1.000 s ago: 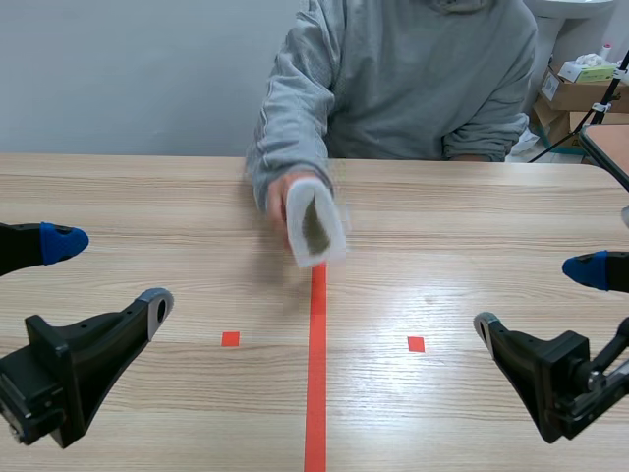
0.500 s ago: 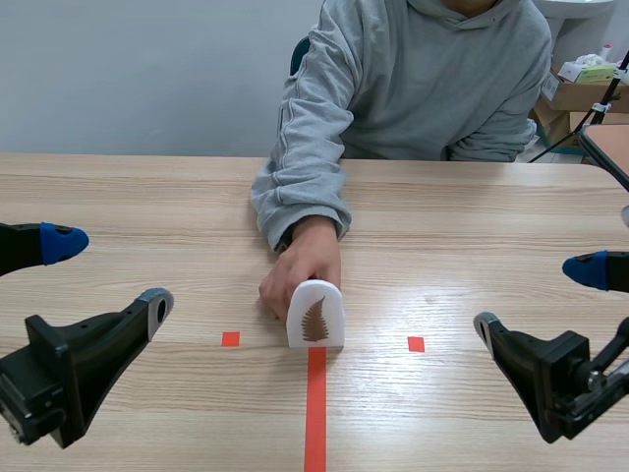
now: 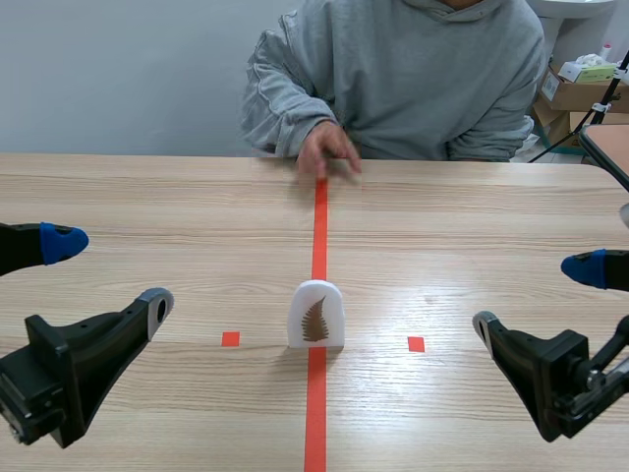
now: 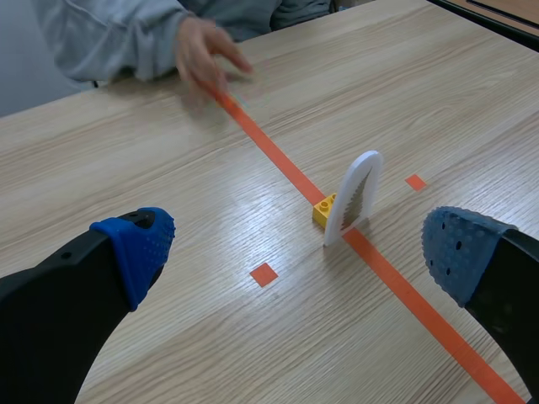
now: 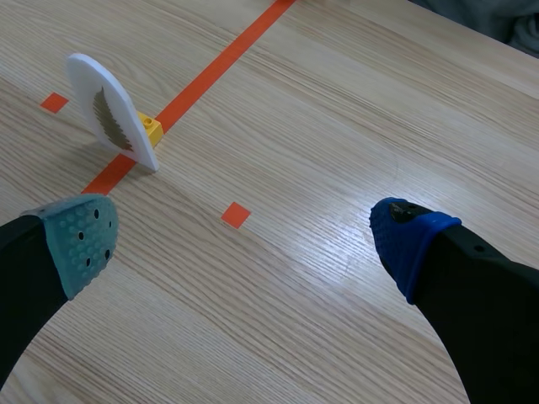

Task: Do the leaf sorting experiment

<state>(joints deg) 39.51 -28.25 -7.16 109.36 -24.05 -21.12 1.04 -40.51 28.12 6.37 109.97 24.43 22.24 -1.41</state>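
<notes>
Both grippers stood spread wide and held nothing. The left gripper (image 3: 110, 273) hung at the lower left of the scene view and the right gripper (image 3: 537, 298) at the lower right, each well apart from the leaf card (image 3: 315, 315).

The white, arch-topped card stood upright at the lower middle of the scene view, on the orange-red tape line (image 3: 318, 226), between the two small tape squares (image 3: 230, 338). Its long axis ran straight up from the table. Its printed face was turned toward the robot, and the brown fern leaf (image 3: 314, 322) pointed up, its tip leaning slightly to the right. In the left wrist view a small yellow block (image 4: 325, 209) touched the card's foot on the side away from the robot.

Bare wooden table (image 3: 147, 197) lay open on either side of the card, out to both grippers. At the upper middle of the scene view, a person's hand (image 3: 327, 149) hovered at the table's far edge, over the end of the tape line.
</notes>
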